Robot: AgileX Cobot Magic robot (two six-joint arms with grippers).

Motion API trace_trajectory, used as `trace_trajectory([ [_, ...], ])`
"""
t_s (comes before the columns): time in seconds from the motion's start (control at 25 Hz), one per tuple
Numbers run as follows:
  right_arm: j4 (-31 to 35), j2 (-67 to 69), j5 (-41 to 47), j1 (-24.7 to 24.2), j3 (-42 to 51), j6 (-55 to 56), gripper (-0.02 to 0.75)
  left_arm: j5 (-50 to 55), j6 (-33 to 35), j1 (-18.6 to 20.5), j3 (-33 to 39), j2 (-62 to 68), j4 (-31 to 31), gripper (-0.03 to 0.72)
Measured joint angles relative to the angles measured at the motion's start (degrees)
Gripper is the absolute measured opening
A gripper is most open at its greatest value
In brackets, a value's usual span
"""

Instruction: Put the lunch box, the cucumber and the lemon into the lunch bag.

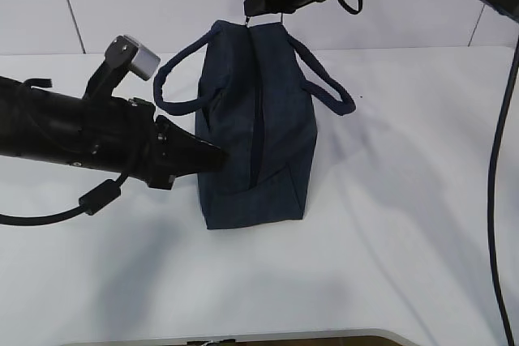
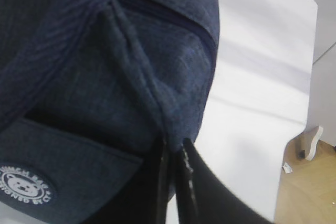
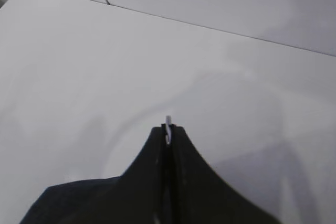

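Observation:
The dark navy lunch bag [image 1: 255, 135] stands upright in the middle of the white table, its top zipper [image 1: 258, 111] drawn closed and both loop handles flopped outward. My left gripper [image 1: 217, 158] is shut on a fold of fabric at the bag's near left end; in the left wrist view it [image 2: 173, 149] pinches the cloth just right of the round white logo [image 2: 25, 188]. My right gripper [image 1: 263, 10] hovers over the bag's far end, shut on the silver zipper pull [image 3: 168, 123]. The lunch box, the cucumber and the lemon are out of view.
The white table [image 1: 405, 200] spreads all round the bag, with its front edge along the bottom of the exterior view. A black cable [image 1: 493, 184] hangs down at the right. The table's edge and a wooden floor [image 2: 307, 192] show beyond the bag.

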Motion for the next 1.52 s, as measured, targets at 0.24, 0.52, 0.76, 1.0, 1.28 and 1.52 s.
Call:
trace_trajectory([
  [0.24,-3.9,0.3,2.6,-0.1,-0.3,0.0,0.005,0.0,0.0,0.0,0.0,0.0,0.0,-0.017],
  [0.52,-12.3,0.3,12.6,-0.3,-3.0,0.1,0.005,0.0,0.0,2.4,0.0,-0.2,0.5,-0.017],
  [0.76,-17.5,0.3,24.2,-0.4,-7.7,0.0,0.005,0.1,0.0,7.6,0.4,-0.2,-1.9,-0.017],
  [1.0,-15.7,0.0,25.9,-0.5,-8.5,-0.5,0.005,-1.2,0.2,10.3,0.6,-0.2,-5.6,-0.017],
  [1.28,-15.8,-3.4,26.5,-0.5,-8.2,-1.3,0.005,-3.3,1.0,10.4,0.6,-0.2,-8.9,-0.017],
  [1.52,-15.8,-4.6,26.5,-0.5,-3.1,-3.1,0.005,-3.8,2.8,10.4,0.6,-0.2,-9.5,-0.017],
])
